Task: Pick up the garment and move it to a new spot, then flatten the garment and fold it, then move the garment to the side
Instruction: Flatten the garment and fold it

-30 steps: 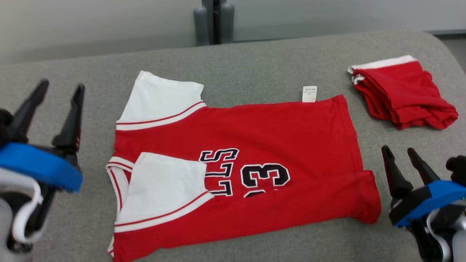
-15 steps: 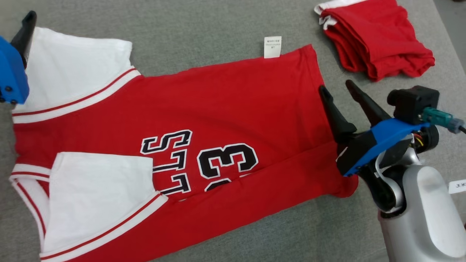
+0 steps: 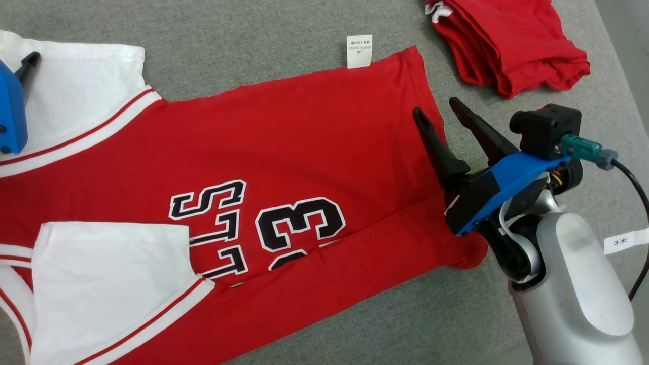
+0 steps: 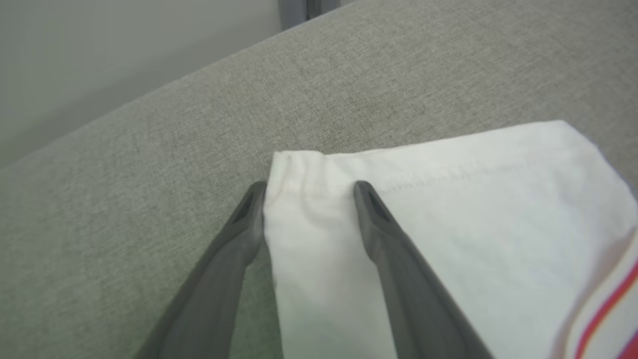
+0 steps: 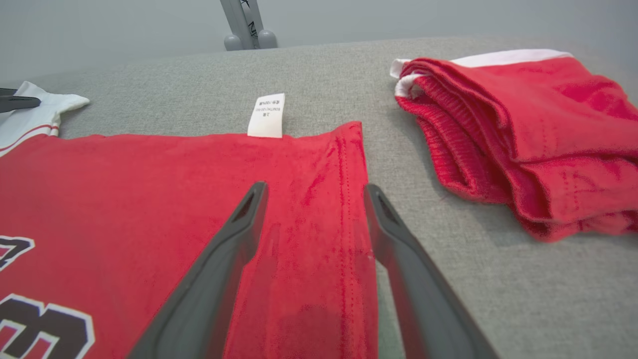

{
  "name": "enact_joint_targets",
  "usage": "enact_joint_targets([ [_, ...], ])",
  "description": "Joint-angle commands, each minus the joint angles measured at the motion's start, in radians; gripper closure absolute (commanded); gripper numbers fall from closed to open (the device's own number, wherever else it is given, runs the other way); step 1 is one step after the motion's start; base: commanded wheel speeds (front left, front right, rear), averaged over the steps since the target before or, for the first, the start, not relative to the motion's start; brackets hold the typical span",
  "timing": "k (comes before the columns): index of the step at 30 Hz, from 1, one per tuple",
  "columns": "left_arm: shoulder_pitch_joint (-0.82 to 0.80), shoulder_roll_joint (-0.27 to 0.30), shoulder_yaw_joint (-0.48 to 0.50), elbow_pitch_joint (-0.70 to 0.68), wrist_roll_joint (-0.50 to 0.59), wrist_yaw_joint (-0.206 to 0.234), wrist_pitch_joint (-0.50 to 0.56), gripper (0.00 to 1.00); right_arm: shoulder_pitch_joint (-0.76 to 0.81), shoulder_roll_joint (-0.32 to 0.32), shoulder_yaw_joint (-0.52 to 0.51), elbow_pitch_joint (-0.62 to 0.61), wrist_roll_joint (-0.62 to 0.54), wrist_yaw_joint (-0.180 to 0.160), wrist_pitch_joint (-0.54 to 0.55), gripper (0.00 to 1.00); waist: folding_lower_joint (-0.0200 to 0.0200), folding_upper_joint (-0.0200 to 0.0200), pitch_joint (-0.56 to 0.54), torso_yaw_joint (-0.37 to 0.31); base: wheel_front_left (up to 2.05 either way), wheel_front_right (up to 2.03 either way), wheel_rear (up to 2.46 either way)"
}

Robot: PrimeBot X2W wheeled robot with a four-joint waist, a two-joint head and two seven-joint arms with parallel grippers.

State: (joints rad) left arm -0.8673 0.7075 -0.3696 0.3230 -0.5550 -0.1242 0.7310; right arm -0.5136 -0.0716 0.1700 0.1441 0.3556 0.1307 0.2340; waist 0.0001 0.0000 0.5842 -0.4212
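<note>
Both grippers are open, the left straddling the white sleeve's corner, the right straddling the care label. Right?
Not quite: in the right wrist view the right gripper straddles the jersey's red hem, with the care label farther ahead, beyond it. The rest holds: both open, left gripper straddling the white sleeve's corner.

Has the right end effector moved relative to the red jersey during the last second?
Yes. The right end effector went left and forward: before it stood beside the red jersey, now it straddles its hem.

Jaws wide apart: left end effector [image 4: 309, 185], right end effector [image 3: 436, 106].
</note>
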Motion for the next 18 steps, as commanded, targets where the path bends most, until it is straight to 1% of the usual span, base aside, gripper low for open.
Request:
enact_joint_targets([
  [1, -0.004, 0.005, -0.012, 0.002, -0.008, -0.006, 0.01, 0.65, -0.026, -0.006, 0.002, 0.004, 0.008, 0.0, -0.01, 0.0, -0.0001, 0.0, 0.0, 0.003, 0.0, 0.0, 0.0],
  [2, -0.001, 0.005, -0.018, 0.001, -0.008, -0.006, 0.014, 0.78, -0.029, -0.007, 0.003, 0.008, 0.009, 0.0, -0.013, 0.0, -0.0001, 0.0, -0.001, 0.005, 0.0, 0.0, 0.0],
  [3, 0.001, 0.004, -0.022, 0.0, -0.009, -0.007, 0.015, 1.0, -0.034, -0.007, 0.003, 0.013, 0.01, 0.0, -0.016, 0.0, -0.0001, 0.0, -0.001, 0.007, 0.0, 0.0, 0.0],
  [5, -0.001, -0.003, -0.025, -0.006, -0.015, -0.007, 0.005, 1.0, -0.047, -0.01, 0.007, 0.02, 0.006, 0.0, -0.018, 0.0, -0.0001, 0.0, 0.0, 0.013, 0.0, 0.0, 0.0],
  [10, -0.027, -0.014, -0.033, -0.006, 0.009, -0.006, -0.063, 1.0, -0.102, -0.026, -0.001, 0.066, -0.02, 0.0, -0.006, 0.0, -0.0001, 0.0, -0.008, 0.035, 0.0, 0.0, 0.0],
  [18, -0.05, -0.063, -0.059, -0.016, 0.018, -0.007, -0.203, 1.0, -0.233, -0.058, -0.063, 0.247, -0.087, 0.0, 0.047, 0.0, -0.0001, 0.0, -0.035, 0.112, 0.0, 0.0, 0.0],
])
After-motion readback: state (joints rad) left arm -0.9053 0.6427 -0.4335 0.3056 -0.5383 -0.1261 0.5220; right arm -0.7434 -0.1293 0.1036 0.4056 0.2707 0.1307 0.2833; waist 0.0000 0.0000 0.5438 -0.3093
